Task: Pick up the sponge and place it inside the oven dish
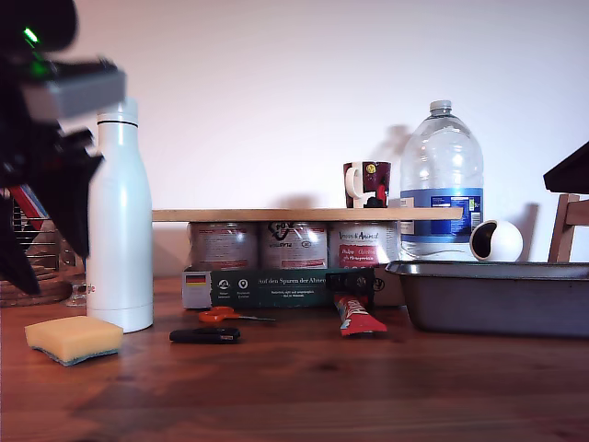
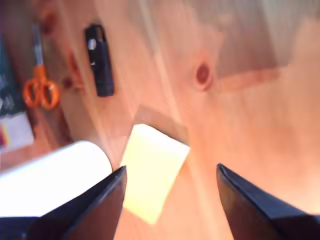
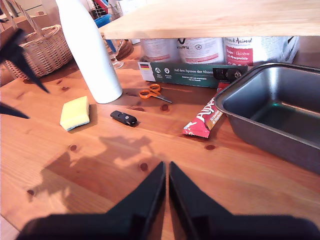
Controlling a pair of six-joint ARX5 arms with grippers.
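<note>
The yellow sponge [image 1: 74,338] lies flat on the wooden table at the exterior view's left, its blue-green layer facing down. My first gripper [image 2: 171,169] hangs open above it, and the sponge [image 2: 152,170] shows between and below its jaws, untouched. The exterior view shows that arm blurred [image 1: 46,262] beside the white bottle. The dark grey oven dish [image 1: 497,295] stands at the exterior view's right with nothing in it [image 3: 280,115]. My second gripper [image 3: 166,165] is shut on nothing, high over bare table, well away from the sponge [image 3: 75,112].
A tall white bottle [image 1: 120,221] stands right behind the sponge. Orange scissors [image 3: 152,93], a small black object [image 3: 124,117] and a red snack wrapper [image 3: 205,120] lie between sponge and dish. Behind them, cans [image 1: 294,244] hold up a board bearing a mug [image 1: 366,184]. A wicker basket [image 3: 40,47] stands nearby.
</note>
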